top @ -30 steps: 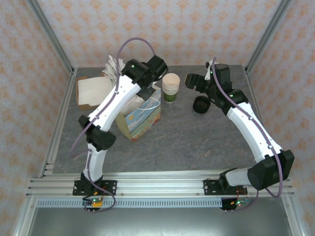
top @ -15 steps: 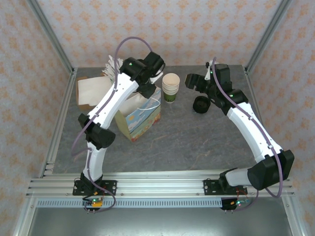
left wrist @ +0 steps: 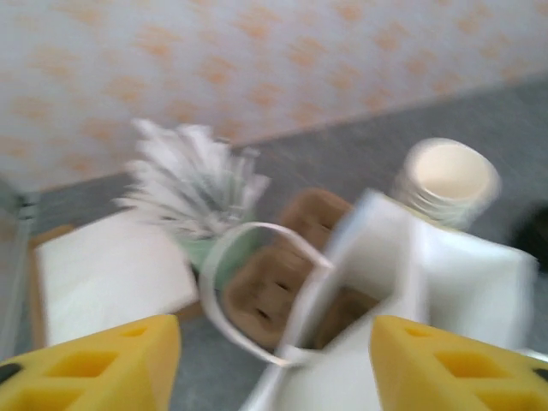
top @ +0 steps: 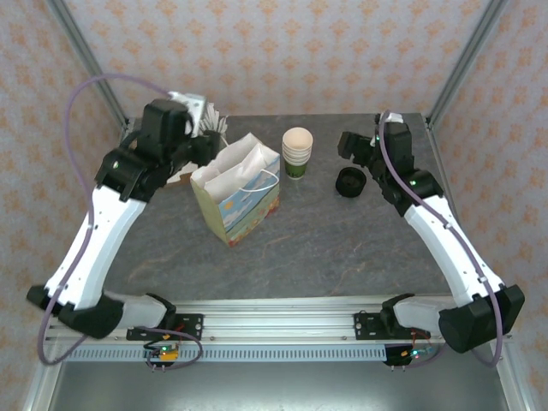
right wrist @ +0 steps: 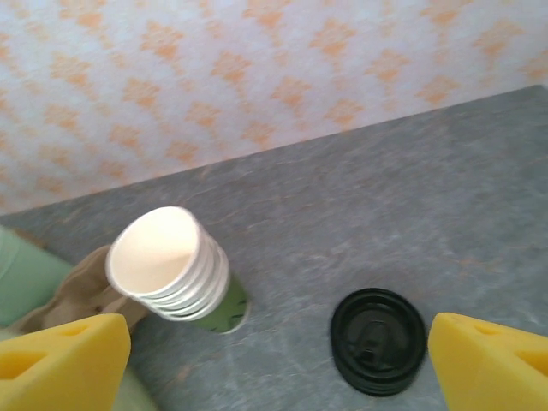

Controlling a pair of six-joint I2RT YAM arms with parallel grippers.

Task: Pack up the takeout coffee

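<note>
One grey table (top: 325, 248) carries everything, and two white-and-black arms are bolted at its near edge: the left arm (top: 98, 218) and the right arm (top: 441, 227). Since a second ago the left arm has swung away from above the bag to the left side, while the right arm has shifted only a little. One paper gift bag (top: 237, 195) stands upright near the middle with its mouth open. Its inside is blurred in the left wrist view, so I cannot tell where the takeout coffee is. Behind the bag I count one flat white box (left wrist: 111, 274), one brown pulp carrier (left wrist: 274, 287) and one green holder (left wrist: 205, 250) full of white packets. One stack of lidless cups (top: 297, 152), several nested and the top one empty, stands just right of the bag. One pile of black lids (top: 351, 181) lies further right, apart from the stack. The left gripper (top: 205, 147) is beside the bag's top edge, its jaws wide apart and holding nothing. The right gripper (top: 349, 144) hangs near the lids, spread wide and empty.
</note>
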